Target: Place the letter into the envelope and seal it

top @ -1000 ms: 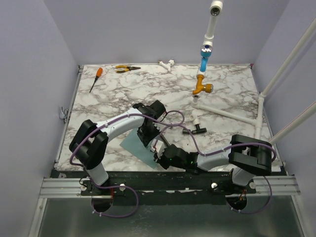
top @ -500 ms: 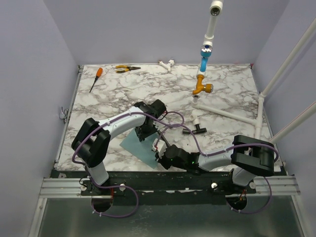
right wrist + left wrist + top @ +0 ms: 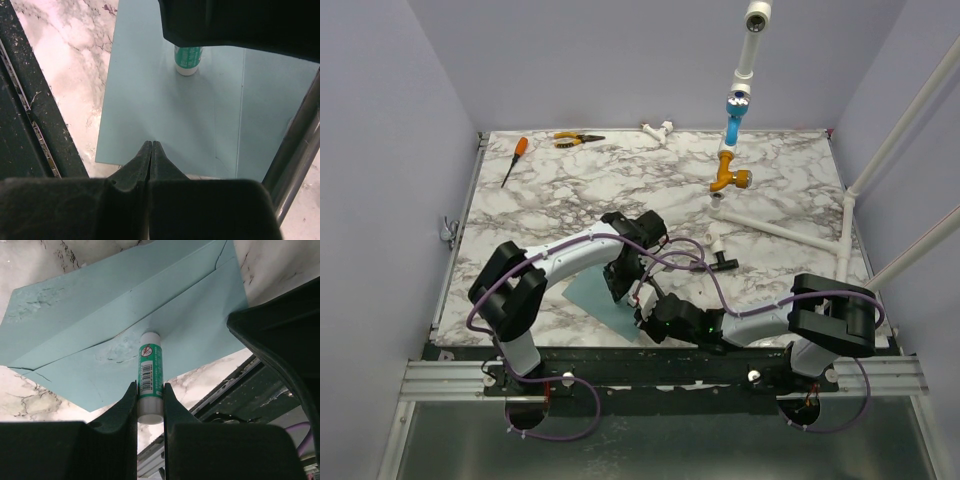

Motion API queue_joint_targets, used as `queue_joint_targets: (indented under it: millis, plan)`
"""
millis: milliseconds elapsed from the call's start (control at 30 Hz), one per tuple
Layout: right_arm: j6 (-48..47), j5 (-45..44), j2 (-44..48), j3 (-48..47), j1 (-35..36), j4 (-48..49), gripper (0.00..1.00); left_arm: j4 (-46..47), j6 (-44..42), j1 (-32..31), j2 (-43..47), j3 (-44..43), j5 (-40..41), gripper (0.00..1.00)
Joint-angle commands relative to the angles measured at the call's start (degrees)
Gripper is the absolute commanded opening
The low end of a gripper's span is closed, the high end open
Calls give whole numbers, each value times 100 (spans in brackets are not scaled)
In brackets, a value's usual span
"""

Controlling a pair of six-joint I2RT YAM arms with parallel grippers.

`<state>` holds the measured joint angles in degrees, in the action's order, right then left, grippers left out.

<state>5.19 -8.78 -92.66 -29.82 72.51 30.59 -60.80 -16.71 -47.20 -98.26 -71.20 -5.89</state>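
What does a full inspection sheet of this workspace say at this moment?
Surface: marble-patterned table, no spills seen.
Job's things: teal envelope lies flat near the front edge; letter: nothing seen.
Clutter: screwdriver, pliers and white pipe fitting at the far edge; black tee in the middle.
End effectors: left end effector shut on a glue stick, whose tip rests on the envelope; right end effector shut, empty, over the envelope's edge.
Cables: purple cables run along both arms.
Surroundings: lilac walls; white pipe frame at the right.
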Motion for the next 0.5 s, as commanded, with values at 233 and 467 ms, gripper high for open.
queue_joint_targets:
  millis: [233, 467]
  plan:
    - [38, -258, -59, 162, 19, -770, 1, 277, -287, 180, -27, 261, 752, 0]
    - [53, -273, -37, 169, 23, -764, 1, 375, -523, 343, 154, 334, 1268, 0]
